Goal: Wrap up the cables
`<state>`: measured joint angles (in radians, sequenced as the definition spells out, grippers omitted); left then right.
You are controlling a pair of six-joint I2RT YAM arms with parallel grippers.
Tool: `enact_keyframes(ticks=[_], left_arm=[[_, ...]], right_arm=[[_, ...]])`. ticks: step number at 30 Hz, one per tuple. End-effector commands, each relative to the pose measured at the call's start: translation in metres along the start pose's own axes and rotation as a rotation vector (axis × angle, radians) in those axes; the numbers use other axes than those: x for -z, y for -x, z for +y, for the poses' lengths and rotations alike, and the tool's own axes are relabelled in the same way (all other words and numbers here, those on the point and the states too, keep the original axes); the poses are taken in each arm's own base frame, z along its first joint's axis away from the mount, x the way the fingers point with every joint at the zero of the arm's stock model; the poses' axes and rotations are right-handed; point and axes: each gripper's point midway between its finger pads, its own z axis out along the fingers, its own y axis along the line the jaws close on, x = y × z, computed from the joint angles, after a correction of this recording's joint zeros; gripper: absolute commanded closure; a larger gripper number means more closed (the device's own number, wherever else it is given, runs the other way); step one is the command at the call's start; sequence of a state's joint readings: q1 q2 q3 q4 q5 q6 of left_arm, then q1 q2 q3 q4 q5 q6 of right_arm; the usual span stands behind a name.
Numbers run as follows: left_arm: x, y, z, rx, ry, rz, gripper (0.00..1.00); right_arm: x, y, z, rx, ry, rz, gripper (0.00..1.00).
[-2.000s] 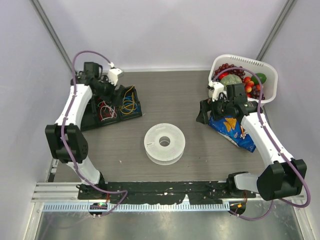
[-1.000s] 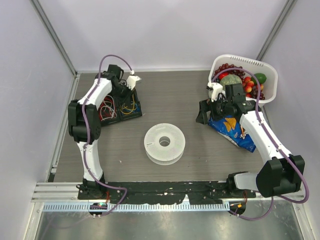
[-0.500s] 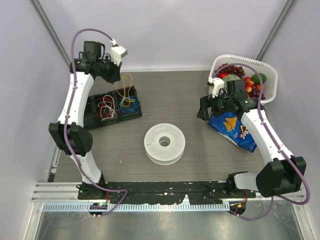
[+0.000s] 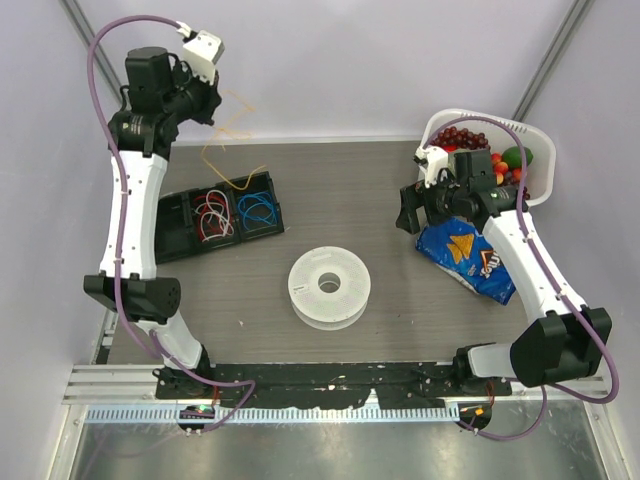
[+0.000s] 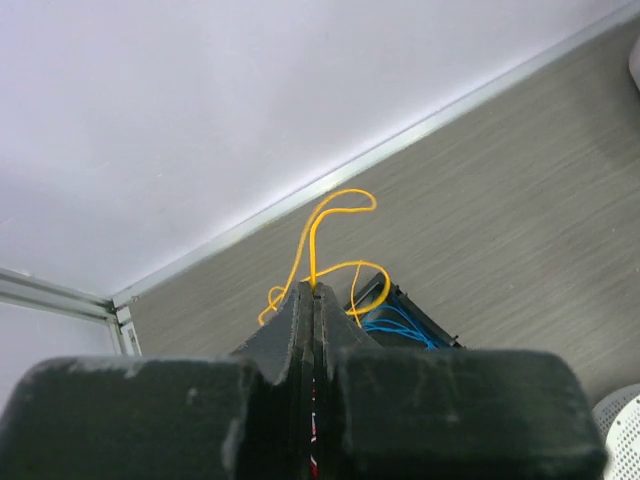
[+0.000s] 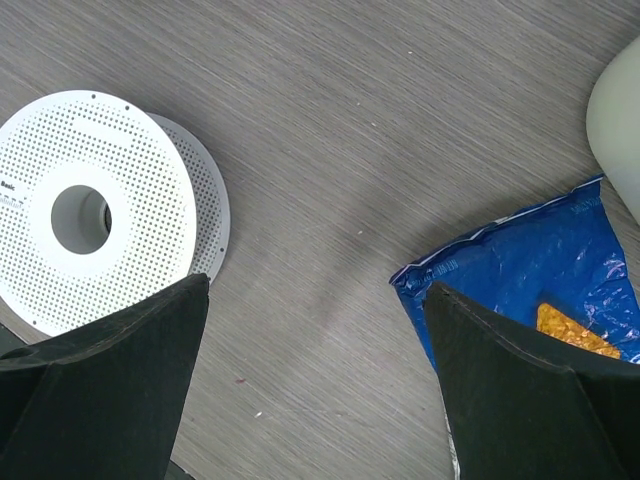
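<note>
Left hand [image 5: 312, 290] tight around thin yellow-orange cables [image 5: 310, 245], loose loops aloft above black tray [image 4: 172, 232].

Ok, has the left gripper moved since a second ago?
Yes. The left gripper, shut on the yellow wire, has lifted up and back from the black tray, drawing the wire's loops out above it.

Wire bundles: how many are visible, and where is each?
3. The yellow wire hangs from the shut left gripper; the red-white coil and the blue coil lie in neighbouring compartments of the tray. Others may be hidden.
</note>
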<state>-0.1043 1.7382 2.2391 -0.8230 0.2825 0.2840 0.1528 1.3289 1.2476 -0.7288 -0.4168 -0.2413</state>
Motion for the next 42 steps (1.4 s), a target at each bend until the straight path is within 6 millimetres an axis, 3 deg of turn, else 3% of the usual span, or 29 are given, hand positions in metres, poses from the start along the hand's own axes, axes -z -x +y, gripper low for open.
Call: enact_keyframes(ticks=[1,4,7,11,14,16,19,23,25,27,33,37,39,42], left_arm=[[0.02,0.05,0.015,0.016,0.088,-0.173,1.0],[0.035,0.081,0.015,0.046,0.097,-0.276,1.0],[0.058,0.124,0.005,0.067,0.039,-0.423,1.0],[0.087,0.17,-0.037,0.169,-0.206,-0.564,1.0],[0.103,0.184,-0.076,0.209,-0.412,-0.602,1.0],[0.101,0.178,-0.105,0.219,-0.524,-0.57,1.0],[0.093,0.163,-0.142,0.236,-0.628,-0.515,1.0],[0.074,0.136,-0.173,0.277,-0.684,-0.431,1.0],[0.066,0.125,-0.189,0.296,-0.711,-0.392,1.0],[0.059,0.117,-0.2,0.314,-0.737,-0.36,1.0],[0.055,0.111,-0.229,0.401,-0.848,-0.293,1.0],[0.063,0.107,-0.239,0.409,-0.91,-0.279,1.0],[0.069,0.105,-0.243,0.419,-0.931,-0.274,1.0],[0.074,0.095,-0.248,0.451,-0.957,-0.249,1.0]], right_arm=[[0.009,0.022,-0.002,0.042,-0.013,-0.059,0.07],[0.009,0.026,-0.002,0.048,-0.007,-0.07,0.07],[0.01,0.035,-0.003,0.069,-0.003,-0.089,0.07],[0.016,0.054,-0.001,0.107,0.009,-0.133,0.07],[0.025,0.075,0.002,0.14,0.007,-0.202,0.07],[0.038,0.096,0.006,0.15,0.002,-0.284,0.07],[0.076,0.144,0.018,0.168,-0.025,-0.536,0.07],[0.131,0.193,0.047,0.091,-0.005,-0.843,0.07],[0.145,0.209,0.063,0.07,0.016,-0.917,0.07],[0.149,0.22,0.079,0.079,0.039,-0.961,0.07],[0.123,0.218,0.118,0.205,0.085,-0.954,0.07],[0.101,0.222,0.106,0.29,-0.06,-0.947,0.08],[0.107,0.235,0.086,0.3,-0.202,-1.018,0.12],[0.107,0.248,0.075,0.371,-0.302,-1.06,0.18]])
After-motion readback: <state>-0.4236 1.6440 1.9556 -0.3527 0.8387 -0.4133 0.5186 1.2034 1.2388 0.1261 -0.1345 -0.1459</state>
